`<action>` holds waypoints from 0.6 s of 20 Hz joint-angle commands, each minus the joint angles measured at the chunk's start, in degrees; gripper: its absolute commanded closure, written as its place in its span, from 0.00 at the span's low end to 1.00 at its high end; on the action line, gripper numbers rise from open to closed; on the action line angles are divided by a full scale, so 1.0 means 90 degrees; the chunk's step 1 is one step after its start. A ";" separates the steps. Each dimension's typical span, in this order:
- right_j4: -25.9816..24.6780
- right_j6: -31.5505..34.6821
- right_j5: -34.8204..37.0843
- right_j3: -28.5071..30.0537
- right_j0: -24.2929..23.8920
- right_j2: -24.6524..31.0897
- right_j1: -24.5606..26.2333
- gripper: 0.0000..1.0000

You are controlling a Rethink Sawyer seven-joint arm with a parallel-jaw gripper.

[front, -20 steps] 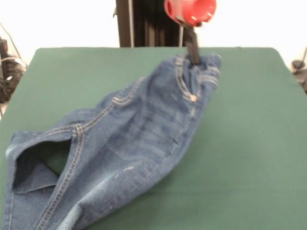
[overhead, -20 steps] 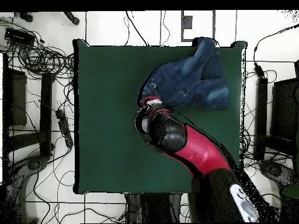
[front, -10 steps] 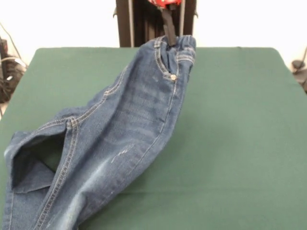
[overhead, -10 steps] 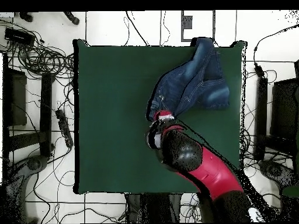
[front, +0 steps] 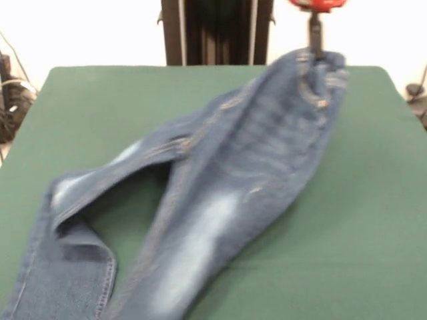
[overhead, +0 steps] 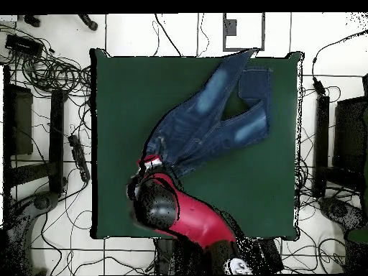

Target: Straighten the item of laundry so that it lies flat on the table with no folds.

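Note:
The blue denim jeans (front: 220,193) stretch from the table's far right to its near left in the front view, waistband lifted, legs trailing with whitish faded patches. My gripper (front: 313,48) is shut on the waistband, holding it up above the dark green table (front: 373,220). In the overhead view the jeans (overhead: 208,118) run diagonally from the gripper (overhead: 151,162) at lower left to the leg ends near the table's top right edge. The two legs are spread apart in a V with green table showing between them.
Cables and dark equipment (overhead: 43,65) lie on the floor around the table (overhead: 122,93). The robot's black pedestal (front: 213,30) stands behind the far edge. The red and black arm (overhead: 187,219) covers the table's lower middle in the overhead view.
The gripper has swung with the waistband across the table, to the right in the front view. The jeans have been dragged and stretched out, and the legs have opened apart.

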 commanded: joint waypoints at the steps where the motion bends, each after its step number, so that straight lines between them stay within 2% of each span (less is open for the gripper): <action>1: 0.0722 0.2077 -0.0315 0.0710 0.0921 -0.0045 0.0180 1.00; 3: 0.0742 0.2245 -0.0697 0.0784 0.0906 0.0233 0.0369 1.00; 8: 0.0986 0.2534 -0.1137 0.0671 0.1165 0.0418 0.0716 1.00; 12: 0.0880 0.2308 -0.1516 0.0478 0.1299 0.0113 0.0985 1.00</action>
